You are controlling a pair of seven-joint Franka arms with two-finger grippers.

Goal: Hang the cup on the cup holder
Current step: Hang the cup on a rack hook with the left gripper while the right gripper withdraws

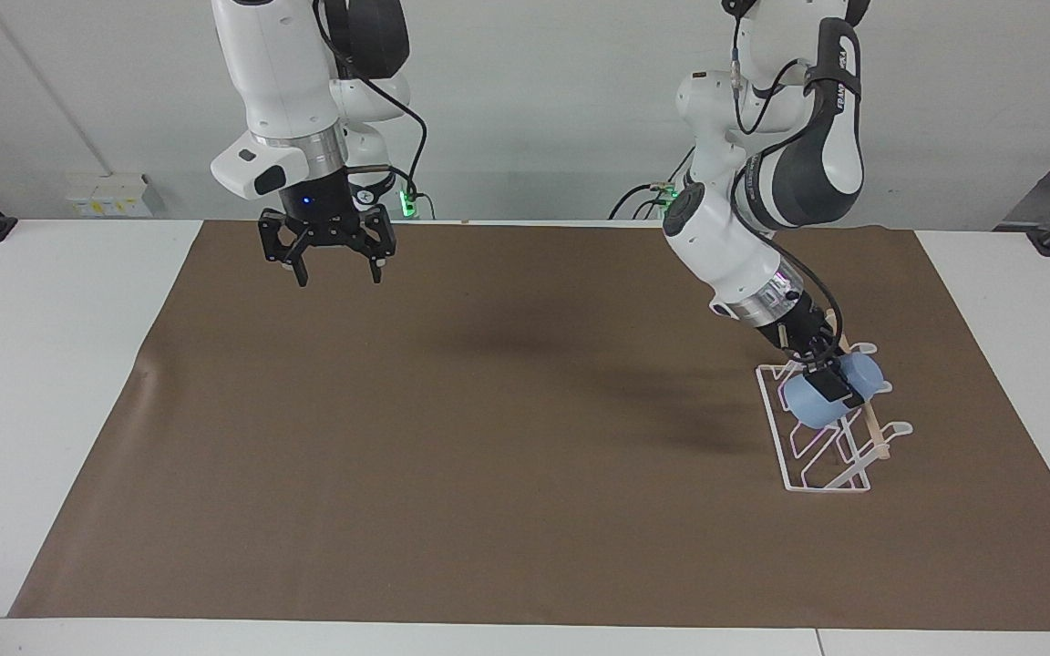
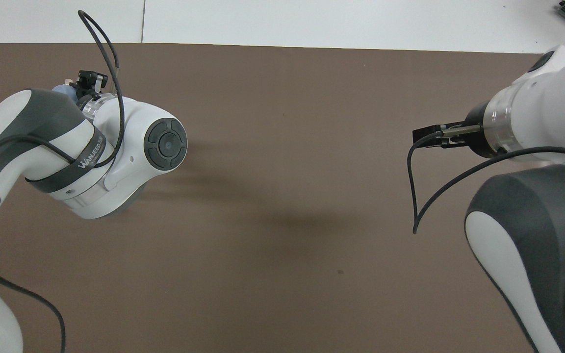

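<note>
Left pincer (image 1: pixel 830 383), we see, is clamped on the cup (image 1: pixel 821 398), a small light blue matte tumbler held tilted among the upper prongs of the cup holder (image 1: pixel 821 442). We note this white wire rack with its pale wooden rod stands on the brown mat (image 1: pixel 488 437) toward the left arm's end of the tabletop (image 1: pixel 42 383). Right pincer (image 1: pixel 335 271) hangs spread wide and empty high over the mat. We read "WANJEED" on the left arm's strap (image 2: pixel 86 159).
</note>
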